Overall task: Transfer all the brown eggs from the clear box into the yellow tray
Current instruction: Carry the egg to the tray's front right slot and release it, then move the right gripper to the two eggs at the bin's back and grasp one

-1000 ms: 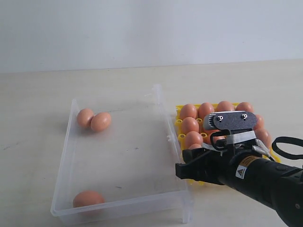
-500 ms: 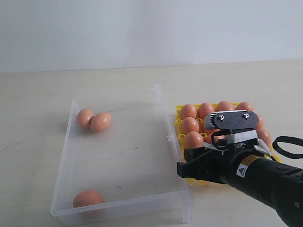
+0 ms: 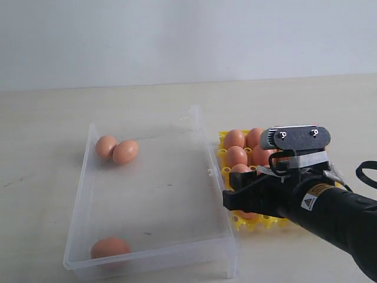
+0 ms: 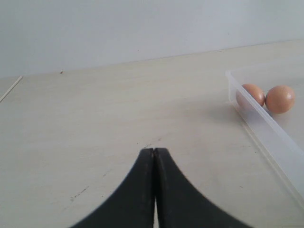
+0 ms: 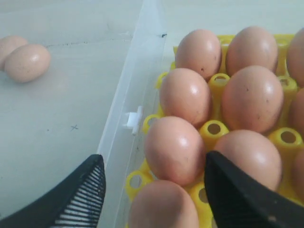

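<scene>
The clear box (image 3: 203, 154) lies left of centre on the table. It holds a touching pair of brown eggs (image 3: 116, 149) at its far left corner and one more egg (image 3: 110, 247) at its near left corner. The yellow tray (image 3: 223, 155) beside it carries several eggs (image 3: 234, 140). My right gripper (image 3: 231, 201) hovers open over the tray's near-left part. Its fingers (image 5: 85, 190) straddle an egg (image 5: 174, 149) seated in a cup without gripping it. My left gripper (image 4: 155, 151) is shut and empty over bare table, short of the box corner (image 4: 237, 90).
The box's small side latch (image 5: 134, 118) juts toward the tray. A black cable loop (image 3: 368, 174) hangs behind my right arm. Pale tabletop surrounds the box and tray, with a plain wall behind.
My right gripper's jaws have spread wider, and the arm has risen slightly and shifted right. The egg below it stays in the tray. The eggs in the box have not moved.
</scene>
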You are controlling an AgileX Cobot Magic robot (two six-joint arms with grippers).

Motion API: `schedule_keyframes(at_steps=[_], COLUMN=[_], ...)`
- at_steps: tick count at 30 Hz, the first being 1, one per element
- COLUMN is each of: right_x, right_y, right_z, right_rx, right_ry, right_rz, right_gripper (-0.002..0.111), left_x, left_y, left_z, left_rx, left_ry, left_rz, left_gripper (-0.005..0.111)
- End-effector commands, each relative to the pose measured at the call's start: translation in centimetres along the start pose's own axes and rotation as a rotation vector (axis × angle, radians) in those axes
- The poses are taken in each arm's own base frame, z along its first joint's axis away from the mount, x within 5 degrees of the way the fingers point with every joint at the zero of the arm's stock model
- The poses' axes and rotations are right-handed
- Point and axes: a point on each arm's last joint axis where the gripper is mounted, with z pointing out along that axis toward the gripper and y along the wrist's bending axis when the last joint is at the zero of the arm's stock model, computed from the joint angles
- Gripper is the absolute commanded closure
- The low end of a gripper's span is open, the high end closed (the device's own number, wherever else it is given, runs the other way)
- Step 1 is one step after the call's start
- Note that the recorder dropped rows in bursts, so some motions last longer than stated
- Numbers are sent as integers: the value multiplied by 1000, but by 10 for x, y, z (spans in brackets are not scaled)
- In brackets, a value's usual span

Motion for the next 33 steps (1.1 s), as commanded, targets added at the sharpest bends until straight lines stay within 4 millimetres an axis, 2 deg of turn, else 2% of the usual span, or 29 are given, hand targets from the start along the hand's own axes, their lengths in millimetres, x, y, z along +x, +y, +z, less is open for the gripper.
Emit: schedule_keyframes(at_steps=[1, 8, 10, 13, 15, 17, 19, 24, 29, 32, 33], right_x=[-15, -56, -71, -90, -92, -90, -92, -102, -127, -140, -140], right_y=[3, 34, 46, 70, 90, 109, 123, 139, 143, 137, 136], right_z=[-10, -20, -20, -19, -11, 3, 20, 52, 85, 121, 125], right_rx=[-8, -136, -183, -264, -327, -371, -383, -369, -287, -231, -222], right_ry=[-30, 95, 152, 259, 387, 473, 489, 477, 415, 402, 403], right_rz=[-12, -81, -97, -175, -276, -343, -394, -398, -215, -36, 4], right_gripper=[49, 50, 58, 76, 76, 70, 64, 58, 51, 51, 51], left_x=[-2, -2, -2, -2, -2, -2, -2, -2, -2, -2, -2], left_y=[0, 0, 0, 0, 0, 0, 0, 0, 0, 0, 0], left_z=[0, 0, 0, 0, 0, 0, 0, 0, 0, 0, 0], left_rx=[1, 1, 1, 1, 1, 1, 1, 1, 1, 1, 1], left_ry=[-17, -17, -17, -17, -17, -17, -17, -17, -17, -17, -17], left_rz=[-3, -3, -3, -3, -3, -3, -3, -3, -3, -3, -3], left_gripper=[107, 107, 107, 107, 107, 107, 107, 107, 107, 107, 107])
